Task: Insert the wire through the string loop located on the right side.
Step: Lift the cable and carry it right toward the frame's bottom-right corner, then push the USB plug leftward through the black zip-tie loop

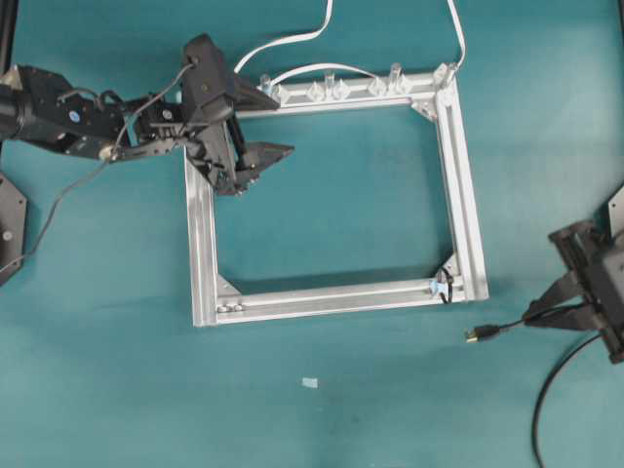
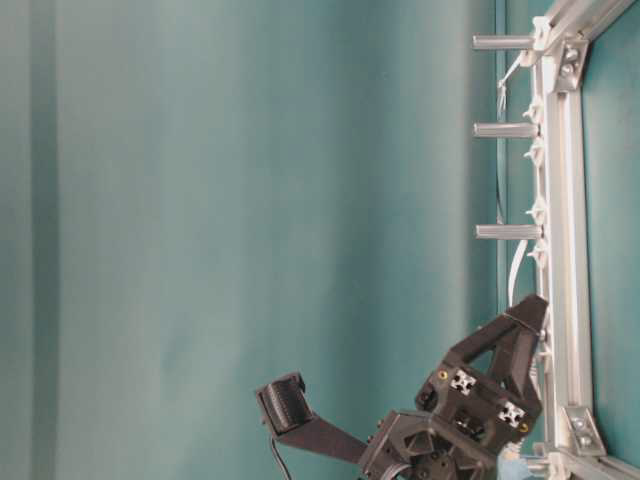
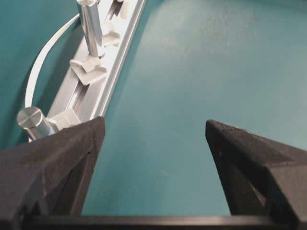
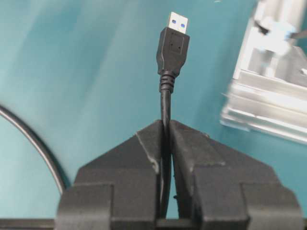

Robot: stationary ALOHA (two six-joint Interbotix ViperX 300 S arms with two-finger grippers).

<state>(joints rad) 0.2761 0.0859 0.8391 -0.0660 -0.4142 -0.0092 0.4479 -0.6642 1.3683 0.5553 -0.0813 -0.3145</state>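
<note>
The wire (image 1: 497, 330) is a thin black cable ending in a USB plug (image 4: 172, 45). It lies just off the silver frame's near right corner. My right gripper (image 1: 542, 314) is shut on the cable a short way behind the plug, which sticks out ahead of the right gripper (image 4: 165, 127) toward the frame corner (image 4: 268, 100). The string loop (image 1: 444, 286) is a small dark loop on the frame's near rail by that corner, a short way from the plug tip. My left gripper (image 1: 263, 168) is open over the frame's far left corner, and nothing is between the fingers of the left gripper (image 3: 154, 125).
The silver aluminium frame (image 1: 458, 185) lies flat on the teal table. White plastic clips and upright silver posts (image 3: 91, 28) line its far rail. White flat cables (image 1: 292, 44) run behind it. The wire's slack (image 1: 551, 390) curls toward the near edge. A small pale scrap (image 1: 310, 382) lies in front.
</note>
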